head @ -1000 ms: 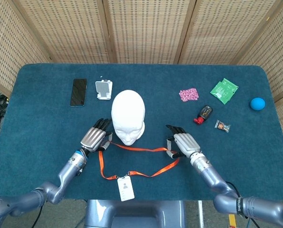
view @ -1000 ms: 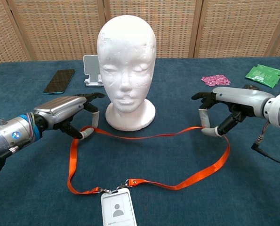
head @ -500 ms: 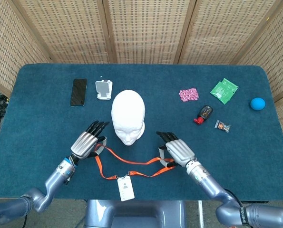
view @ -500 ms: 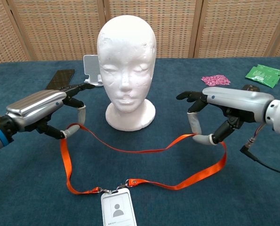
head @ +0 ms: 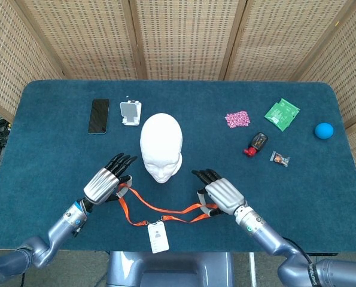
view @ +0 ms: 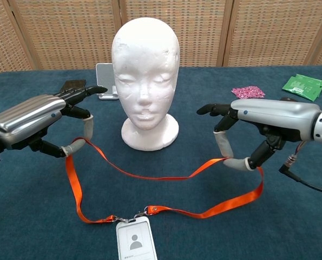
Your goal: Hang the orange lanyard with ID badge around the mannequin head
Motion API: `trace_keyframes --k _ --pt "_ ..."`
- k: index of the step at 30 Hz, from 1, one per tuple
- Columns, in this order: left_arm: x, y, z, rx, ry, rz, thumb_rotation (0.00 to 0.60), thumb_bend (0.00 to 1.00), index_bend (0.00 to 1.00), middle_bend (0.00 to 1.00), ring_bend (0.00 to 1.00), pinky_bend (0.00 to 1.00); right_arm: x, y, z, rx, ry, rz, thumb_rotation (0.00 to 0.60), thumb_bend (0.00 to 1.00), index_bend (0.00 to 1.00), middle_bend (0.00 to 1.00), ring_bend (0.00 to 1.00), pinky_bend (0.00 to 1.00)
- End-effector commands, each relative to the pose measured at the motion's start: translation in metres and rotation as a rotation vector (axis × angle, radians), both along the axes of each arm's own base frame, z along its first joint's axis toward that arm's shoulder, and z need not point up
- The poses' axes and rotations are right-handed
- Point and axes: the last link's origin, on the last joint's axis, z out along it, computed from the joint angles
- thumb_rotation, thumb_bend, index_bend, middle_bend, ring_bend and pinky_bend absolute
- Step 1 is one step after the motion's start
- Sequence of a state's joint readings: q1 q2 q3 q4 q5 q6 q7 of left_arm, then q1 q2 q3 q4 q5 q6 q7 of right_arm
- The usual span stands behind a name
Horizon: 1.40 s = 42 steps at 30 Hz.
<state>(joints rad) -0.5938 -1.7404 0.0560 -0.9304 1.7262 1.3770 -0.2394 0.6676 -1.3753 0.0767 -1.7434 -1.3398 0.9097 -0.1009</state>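
At lower centre, the orange fabric lanyard (view: 150, 176) sags before the white foam mannequin head (view: 145, 59); left hand (view: 33, 119) and right hand (view: 258, 116) each pinch its strap, other fingers spread.

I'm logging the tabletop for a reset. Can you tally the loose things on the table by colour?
White: 2, mannequin head, phone stand
Orange: 1, lanyard with ID badge
Black: 1, phone
Pink: 1, patterned packet
Green: 1, packet
Blue: 1, ball
Red and black: 1, small device
Mixed colours: 1, small wrapped item
Total: 9
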Motion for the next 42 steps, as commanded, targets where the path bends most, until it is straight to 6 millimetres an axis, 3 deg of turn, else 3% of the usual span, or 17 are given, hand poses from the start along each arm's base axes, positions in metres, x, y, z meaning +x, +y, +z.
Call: trace_keyframes --k 1,10,22,34,42 --pt "0.002 -0.002 0.004 0.009 -0.001 -0.035 0.6 0.47 0.66 0.0 0.0 0.0 -0.001 0.004 0.005 0.011 0.008 0.033 0.6 0.72 0.76 0.0 0.0 0.0" --pt "0.008 -0.008 0.014 0.033 -0.008 -0.107 0.6 0.47 0.67 0.0 0.0 0.0 0.0 0.013 0.018 0.006 0.02 0.103 0.6 0.72 0.77 0.0 0.0 0.0" --pt "0.023 -0.009 0.037 0.106 -0.024 -0.224 0.6 0.47 0.68 0.0 0.0 0.0 0.016 0.03 0.035 0.006 -0.003 0.18 0.6 0.72 0.77 0.0 0.0 0.0" --pt "0.046 0.0 0.054 0.143 -0.084 -0.242 0.6 0.47 0.68 0.0 0.0 0.0 0.04 0.023 0.065 -0.09 -0.081 0.202 0.6 0.72 0.78 0.0 0.0 0.0" --pt "0.069 0.018 0.079 0.155 -0.204 -0.133 0.6 0.47 0.69 0.0 0.0 0.0 0.052 0.0 0.094 -0.185 -0.175 0.151 0.6 0.72 0.78 0.0 0.0 0.0"
